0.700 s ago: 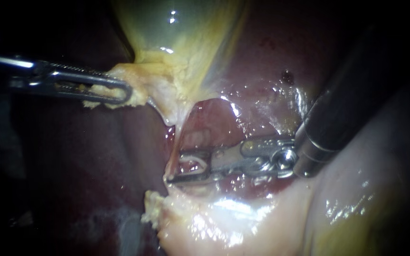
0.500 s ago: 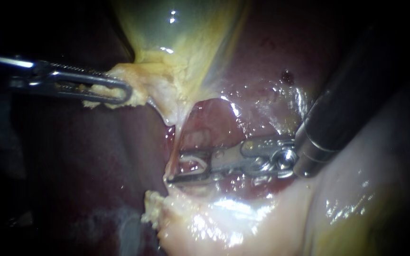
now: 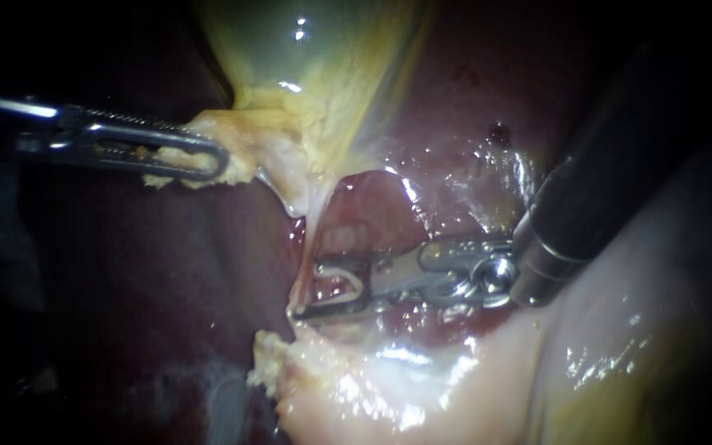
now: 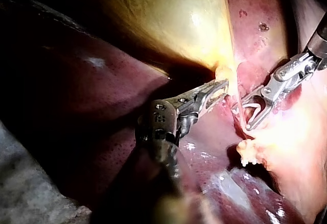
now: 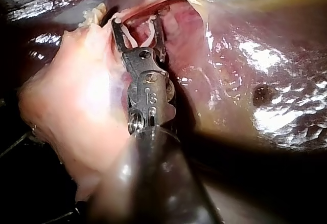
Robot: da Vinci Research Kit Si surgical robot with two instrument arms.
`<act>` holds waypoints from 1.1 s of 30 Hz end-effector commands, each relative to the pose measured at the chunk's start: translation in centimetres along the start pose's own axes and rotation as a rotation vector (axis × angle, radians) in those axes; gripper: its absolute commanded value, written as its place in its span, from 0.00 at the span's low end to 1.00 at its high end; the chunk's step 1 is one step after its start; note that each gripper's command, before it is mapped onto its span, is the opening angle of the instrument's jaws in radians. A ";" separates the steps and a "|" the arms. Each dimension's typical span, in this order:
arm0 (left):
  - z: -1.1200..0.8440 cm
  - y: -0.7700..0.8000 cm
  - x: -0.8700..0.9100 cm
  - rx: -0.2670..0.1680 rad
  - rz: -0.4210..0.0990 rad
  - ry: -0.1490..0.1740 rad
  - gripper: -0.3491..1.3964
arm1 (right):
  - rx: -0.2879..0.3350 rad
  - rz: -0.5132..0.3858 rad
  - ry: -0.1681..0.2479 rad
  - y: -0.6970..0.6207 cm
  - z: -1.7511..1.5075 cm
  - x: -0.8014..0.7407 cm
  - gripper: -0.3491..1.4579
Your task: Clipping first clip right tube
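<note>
Below the gallbladder (image 3: 315,74), the thin tube (image 3: 302,247) meets the right instrument (image 3: 306,290) tips; its end effector, narrowly parted, carries a clip (image 3: 346,282); the left instrument (image 3: 216,161) clamps gallbladder tissue; the tube is judged soft, slippery and fragile; clip squarely across its bare stretch.

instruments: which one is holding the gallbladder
The left instrument, entering from the left: its jaws are shut on the gallbladder at its yellowish edge. The right instrument instead holds a white clip between its parted jaws.
</note>
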 end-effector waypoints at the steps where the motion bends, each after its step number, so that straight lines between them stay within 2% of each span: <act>1: 0.00 -0.01 0.00 -0.001 0.000 0.000 0.00 | 0.003 0.001 0.005 0.00 -0.05 0.03 0.47; 7: -0.01 -0.01 0.00 -0.001 0.001 -0.001 0.00 | 0.026 0.009 0.019 -0.01 -0.38 0.14 0.47; 17: -0.01 -0.01 0.00 -0.001 0.001 -0.001 0.00 | 0.050 0.008 0.016 -0.07 -0.80 0.08 0.47; 25: -0.02 -0.01 0.00 -0.002 0.001 -0.001 0.00 | 0.067 0.013 0.023 -0.11 -1.00 0.15 0.47; 33: -0.02 -0.01 -0.01 -0.002 0.001 -0.001 0.00 | 0.079 0.023 0.041 -0.20 -1.00 0.17 0.47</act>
